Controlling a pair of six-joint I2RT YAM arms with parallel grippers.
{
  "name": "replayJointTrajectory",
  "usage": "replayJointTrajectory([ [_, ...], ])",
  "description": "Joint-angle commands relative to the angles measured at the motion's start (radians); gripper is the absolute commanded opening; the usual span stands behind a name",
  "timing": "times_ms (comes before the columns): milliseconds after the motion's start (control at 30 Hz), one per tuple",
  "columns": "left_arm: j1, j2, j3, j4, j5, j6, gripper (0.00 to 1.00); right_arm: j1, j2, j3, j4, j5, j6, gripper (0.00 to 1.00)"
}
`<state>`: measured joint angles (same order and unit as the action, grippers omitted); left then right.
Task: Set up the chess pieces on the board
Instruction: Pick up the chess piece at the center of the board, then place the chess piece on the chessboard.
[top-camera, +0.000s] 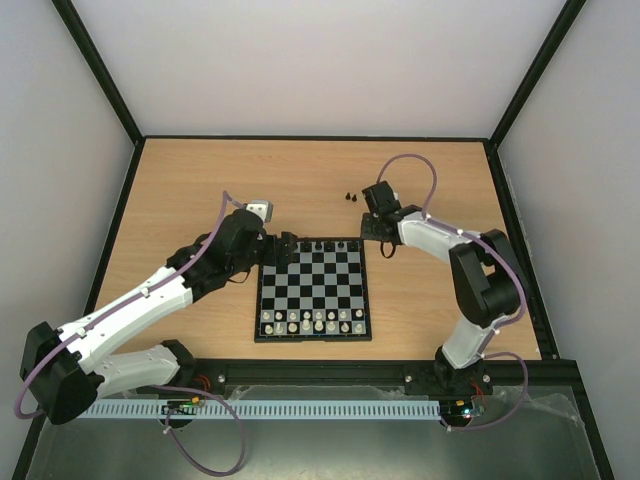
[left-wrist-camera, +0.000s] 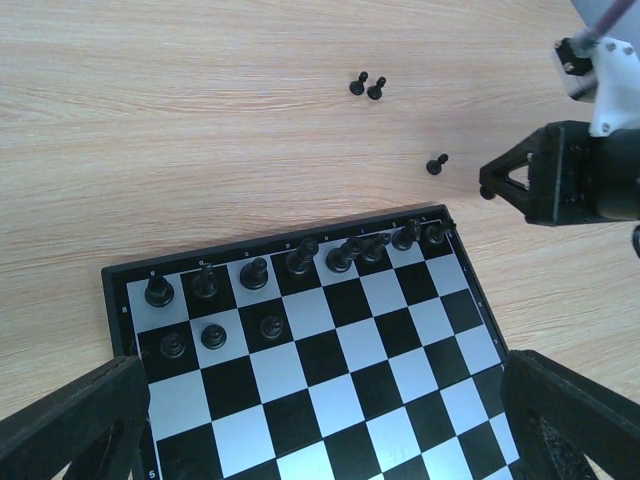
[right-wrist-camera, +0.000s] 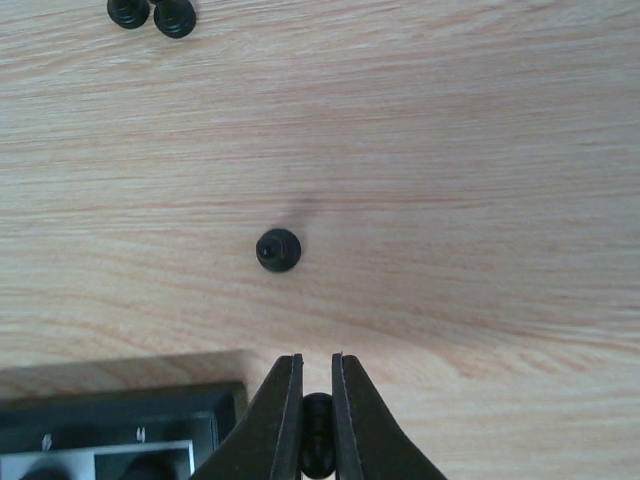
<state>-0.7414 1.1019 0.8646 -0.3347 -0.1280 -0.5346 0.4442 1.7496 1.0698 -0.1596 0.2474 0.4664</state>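
Two arms bent in toward the board's (top-camera: 315, 285) far edge | right gripper (right-wrist-camera: 316, 380) low over table (top-camera: 200, 190), off far-right corner, pinching one black piece (right-wrist-camera: 317, 448) | left gripper (left-wrist-camera: 320, 420) spread wide, empty, above far-left squares | chess pieces (left-wrist-camera: 300, 262) on far and near rows, three loose pieces (left-wrist-camera: 435, 165) beyond

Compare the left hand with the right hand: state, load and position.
The left hand is wide open; the right hand is shut. The left hand holds nothing; the right hand pinches a black chess piece. The left hand hangs at the board's far left corner; the right hand off its far right corner, over the table. Both are black.
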Motion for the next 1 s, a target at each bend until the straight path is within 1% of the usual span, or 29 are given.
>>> replayJointTrajectory([
  [0, -0.006, -0.008, 0.009, 0.007, -0.01, 0.002, 0.99, -0.004, -0.088, -0.066, -0.056, -0.015, 0.022, 0.03],
  [300, -0.005, -0.018, 0.014, -0.002, -0.03, -0.002, 0.99, 0.01, -0.269, -0.203, -0.084, -0.066, 0.03, 0.03],
  [500, -0.004, -0.011, 0.03, -0.016, -0.044, -0.004, 0.99, 0.058, -0.365, -0.26, -0.106, -0.088, 0.041, 0.04],
  [700, -0.004, -0.01, 0.04, -0.026, -0.058, -0.004, 0.99, 0.124, -0.366, -0.258, -0.122, -0.086, 0.05, 0.04],
  [833, -0.004, -0.011, 0.041, -0.029, -0.062, -0.007, 0.99, 0.161, -0.327, -0.238, -0.118, -0.084, 0.052, 0.04],
  [967, -0.004, -0.01, 0.038, -0.028, -0.064, -0.012, 0.99, 0.17, -0.282, -0.221, -0.102, -0.081, 0.048, 0.04],
])
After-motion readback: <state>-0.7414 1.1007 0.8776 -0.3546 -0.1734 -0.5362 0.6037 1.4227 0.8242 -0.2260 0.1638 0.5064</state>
